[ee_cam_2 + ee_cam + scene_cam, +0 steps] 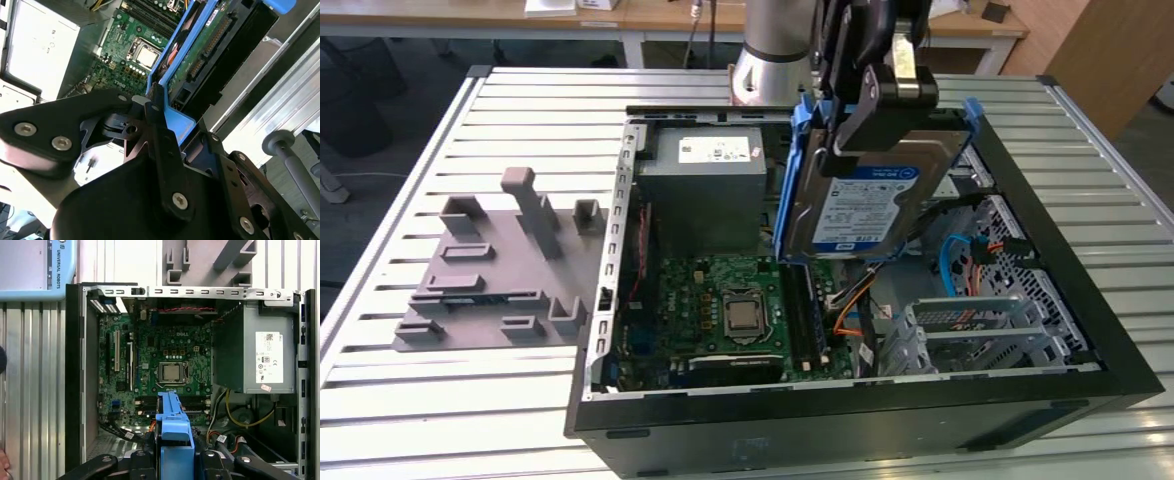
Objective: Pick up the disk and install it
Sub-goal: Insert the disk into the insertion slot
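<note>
**Disk lifted, not yet seated**

We saw the end effector point(870, 125) clenched on the disk point(874, 205), gripping it by the upper end of its blue rails. It held the disk tilted above the open computer case point(854, 405), over the motherboard point(720, 305) and apart from the drive cage point(974, 330). We judged the pick done and the install not yet done: the disk sat in no bay. The disk carried a blue-and-white label, and the power supply point(707, 165) a white sticker. We left their print unread.

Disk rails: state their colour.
Blue; the rails framing the disk show best in the exterior view.
</note>
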### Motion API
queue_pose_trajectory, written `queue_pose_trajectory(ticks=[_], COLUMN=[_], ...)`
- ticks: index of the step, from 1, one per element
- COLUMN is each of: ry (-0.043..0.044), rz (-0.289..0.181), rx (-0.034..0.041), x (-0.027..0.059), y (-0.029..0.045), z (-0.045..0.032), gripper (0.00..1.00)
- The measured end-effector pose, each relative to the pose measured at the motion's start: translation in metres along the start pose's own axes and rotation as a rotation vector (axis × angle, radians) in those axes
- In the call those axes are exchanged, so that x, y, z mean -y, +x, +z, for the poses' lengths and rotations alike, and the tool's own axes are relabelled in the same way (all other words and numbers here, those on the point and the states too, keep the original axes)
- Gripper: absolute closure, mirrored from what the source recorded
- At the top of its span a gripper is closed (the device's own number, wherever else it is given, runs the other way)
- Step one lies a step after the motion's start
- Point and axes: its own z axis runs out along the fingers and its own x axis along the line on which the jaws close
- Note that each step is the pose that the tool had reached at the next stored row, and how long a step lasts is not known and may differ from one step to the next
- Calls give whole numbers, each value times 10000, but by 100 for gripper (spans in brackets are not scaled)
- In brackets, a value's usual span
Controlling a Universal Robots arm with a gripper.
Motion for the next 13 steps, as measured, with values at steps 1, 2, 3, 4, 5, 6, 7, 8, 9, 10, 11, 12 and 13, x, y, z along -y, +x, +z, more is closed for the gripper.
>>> queue_pose_trajectory(ticks=[1,2,3,4,5,6,7,8,9,10,11,12,13], ry=[0,0,0,0,0,0,-1,1,0,0,0,0,0], rz=[0,0,0,0,0,0,0,0,0,0,0,0,-1], rx=[0,1,0,0,-1,1,-1,1,0,0,0,0,0], x=[1,1,1,2,2,2,3,3,3,3,4,4,6], y=[24,51,81,111,136,162,192,212,229,246,266,295,326], z=[0,1,0,0,1,2,1,3,3,6,10,12,14], gripper=[64,64,64,64,64,64,64,64,64,64,64,64,64])
